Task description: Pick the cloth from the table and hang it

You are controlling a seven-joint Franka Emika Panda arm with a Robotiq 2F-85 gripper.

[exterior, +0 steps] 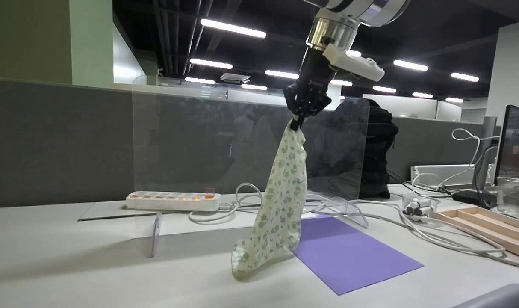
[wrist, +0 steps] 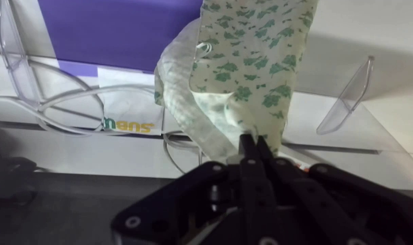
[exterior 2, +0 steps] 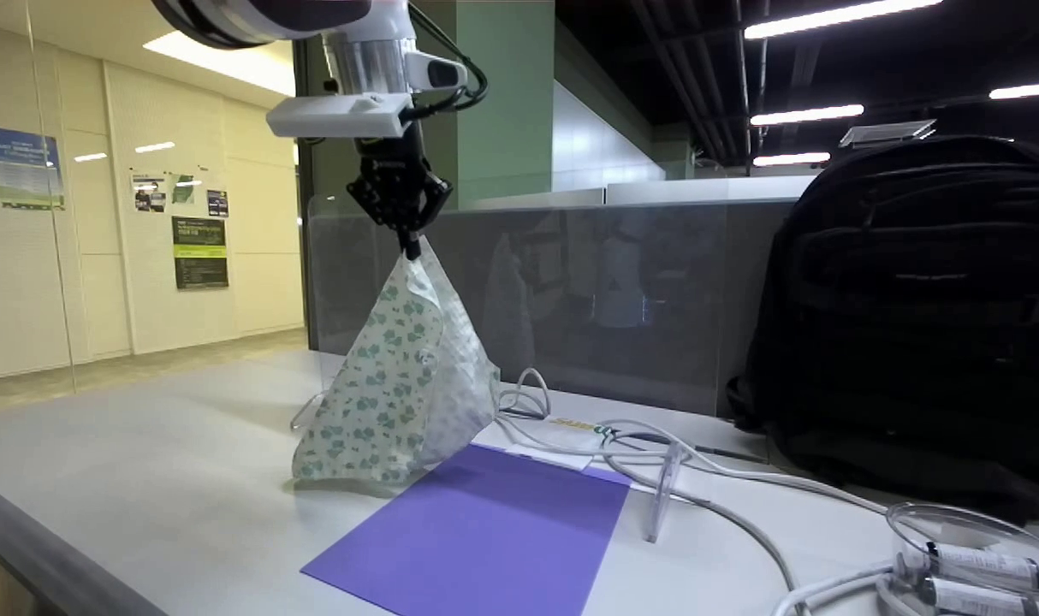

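Observation:
My gripper is shut on the top of the cloth, and both exterior views show this. The cloth is pale with green leaf prints. It hangs down in folds from the fingertips, and its lower edge is at or just above the table; I cannot tell if it touches. In an exterior view the cloth spreads wider, beside the purple sheet. In the wrist view the cloth runs away from the fingertips. A clear upright panel on clear feet stands behind the cloth.
A purple sheet lies on the white table. A power strip and loose white cables lie behind. A black backpack stands at the back. A clear cup with vials and a wooden tray are at the side.

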